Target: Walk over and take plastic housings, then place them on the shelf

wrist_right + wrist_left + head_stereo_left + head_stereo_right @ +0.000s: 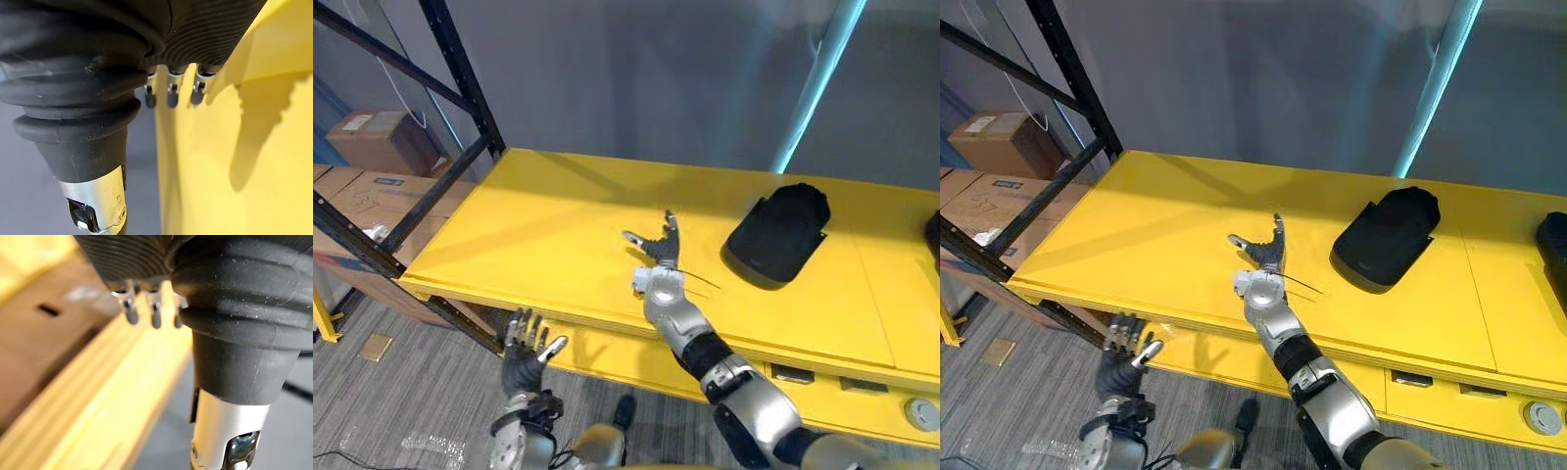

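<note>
A black plastic housing [778, 235] lies on the top yellow shelf [538, 225], right of centre. The edge of a second black housing [933, 235] shows at the far right. My right hand [661, 250] hovers over the shelf's front middle, open with fingers straight and thumb spread, a hand's width left of the nearer housing and holding nothing. Its fingers [171, 95] show above the yellow surface in the right wrist view. My left hand [524, 348] is lower, in front of the shelf's front edge at the left, open and empty.
A black steel upright with diagonal braces [470, 88] stands at the shelf's left end. Cardboard boxes [382, 142] are stacked beyond it. A lower yellow shelf [607, 357] sits under the top one. A teal pole [813, 78] rises behind.
</note>
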You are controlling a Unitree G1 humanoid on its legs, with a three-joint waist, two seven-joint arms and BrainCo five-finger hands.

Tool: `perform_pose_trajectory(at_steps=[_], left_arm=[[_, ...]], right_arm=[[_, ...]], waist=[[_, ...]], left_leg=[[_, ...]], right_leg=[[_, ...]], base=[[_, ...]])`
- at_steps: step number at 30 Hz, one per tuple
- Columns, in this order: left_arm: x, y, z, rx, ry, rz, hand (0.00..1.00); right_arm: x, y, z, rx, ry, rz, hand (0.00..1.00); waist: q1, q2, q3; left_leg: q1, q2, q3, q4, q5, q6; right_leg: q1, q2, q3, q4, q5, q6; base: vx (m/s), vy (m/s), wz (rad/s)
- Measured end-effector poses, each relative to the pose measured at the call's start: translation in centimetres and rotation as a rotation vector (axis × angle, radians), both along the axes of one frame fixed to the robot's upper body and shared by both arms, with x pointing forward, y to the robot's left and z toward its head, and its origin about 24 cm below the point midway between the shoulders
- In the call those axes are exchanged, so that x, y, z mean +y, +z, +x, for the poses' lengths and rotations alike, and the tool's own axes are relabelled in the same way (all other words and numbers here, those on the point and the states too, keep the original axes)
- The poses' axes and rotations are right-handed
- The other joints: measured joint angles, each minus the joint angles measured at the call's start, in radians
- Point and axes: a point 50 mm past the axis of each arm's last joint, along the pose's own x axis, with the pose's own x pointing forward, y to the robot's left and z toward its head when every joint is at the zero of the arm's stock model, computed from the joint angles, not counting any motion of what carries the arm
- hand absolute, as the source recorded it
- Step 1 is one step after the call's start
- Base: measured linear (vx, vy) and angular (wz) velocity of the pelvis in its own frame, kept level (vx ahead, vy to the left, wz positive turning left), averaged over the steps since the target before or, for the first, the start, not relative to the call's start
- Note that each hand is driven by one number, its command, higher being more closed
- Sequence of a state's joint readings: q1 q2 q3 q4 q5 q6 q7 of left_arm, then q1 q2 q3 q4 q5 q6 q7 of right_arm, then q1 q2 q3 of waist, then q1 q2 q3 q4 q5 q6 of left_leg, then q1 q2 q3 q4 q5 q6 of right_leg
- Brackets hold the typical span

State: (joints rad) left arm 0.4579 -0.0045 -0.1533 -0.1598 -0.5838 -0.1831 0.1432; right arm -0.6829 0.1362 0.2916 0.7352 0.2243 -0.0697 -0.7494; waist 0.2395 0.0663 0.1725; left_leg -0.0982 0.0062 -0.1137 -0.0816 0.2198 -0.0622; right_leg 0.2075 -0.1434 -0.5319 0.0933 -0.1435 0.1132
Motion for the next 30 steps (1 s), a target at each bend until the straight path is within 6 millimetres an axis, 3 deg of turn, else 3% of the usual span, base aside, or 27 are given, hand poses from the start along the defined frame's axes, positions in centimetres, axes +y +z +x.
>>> perform_pose_trajectory(at_steps=[2, 7, 13, 20, 23, 30], left_arm=[[-0.9, -0.6, 0.4, 0.01, -0.043, -0.007, 0.0], [-1.0, -1.2, 0.5, 0.016, -0.062, 0.016, 0.0], [-0.8, -2.1, 0.1, 0.055, -0.067, 0.009, 0.0], [-1.1, -3.0, -0.2, 0.096, -0.075, -0.026, 0.0], [-1.6, -3.3, -0.3, 0.11, -0.089, -0.041, 0.0], [-1.8, -3.5, -0.5, 0.125, -0.091, -0.054, 0.0]], right_arm=[[-0.5, 1.1, 0.5, -0.035, -0.062, -0.012, 0.0], [-1.8, 2.6, 1.2, -0.1, -0.153, -0.006, 0.0], [-2.5, 3.0, 1.3, -0.161, -0.153, -0.112, 0.0], [-4.3, -0.1, 0.0, -0.096, -0.125, -0.145, 0.0], [-4.5, -0.2, -0.1, -0.108, -0.095, -0.169, 0.0], [-4.7, -1.2, -1.3, -0.115, -0.039, -0.203, 0.0]], waist=[[0.003, 0.013, 0.01], [0.002, 0.035, 0.022], [-0.003, 0.036, 0.024], [-0.015, 0.019, 0.035], [-0.033, 0.011, 0.04], [-0.036, 0.001, 0.038]], left_leg=[[-0.007, 0.018, 0.009, 0.0, 0.0, -0.001], [-0.007, 0.045, 0.011, 0.0, -0.004, -0.01], [-0.008, 0.059, 0.021, 0.0, -0.01, -0.02], [-0.001, 0.07, 0.058, 0.0, -0.01, -0.021], [0.003, 0.073, 0.072, 0.0, -0.017, -0.023], [0.009, 0.072, 0.098, 0.0, -0.021, -0.021]], right_leg=[[-0.013, 0.016, 0.015, 0.0, 0.002, -0.003], [-0.017, 0.039, 0.019, 0.003, -0.004, -0.013], [-0.035, 0.045, 0.036, 0.028, -0.021, -0.023], [-0.058, 0.038, 0.071, 0.067, -0.032, -0.025], [-0.072, 0.033, 0.088, 0.079, -0.037, -0.026], [-0.081, 0.023, 0.101, 0.079, -0.035, -0.022]], base=[[-0.01, -0.07, -0.15], [-0.01, -0.088, -0.05], [0.01, -0.055, -0.06], [0.01, -0.019, -0.14], [-0.04, 0.009, -0.16], [-0.02, 0.003, -0.1]])
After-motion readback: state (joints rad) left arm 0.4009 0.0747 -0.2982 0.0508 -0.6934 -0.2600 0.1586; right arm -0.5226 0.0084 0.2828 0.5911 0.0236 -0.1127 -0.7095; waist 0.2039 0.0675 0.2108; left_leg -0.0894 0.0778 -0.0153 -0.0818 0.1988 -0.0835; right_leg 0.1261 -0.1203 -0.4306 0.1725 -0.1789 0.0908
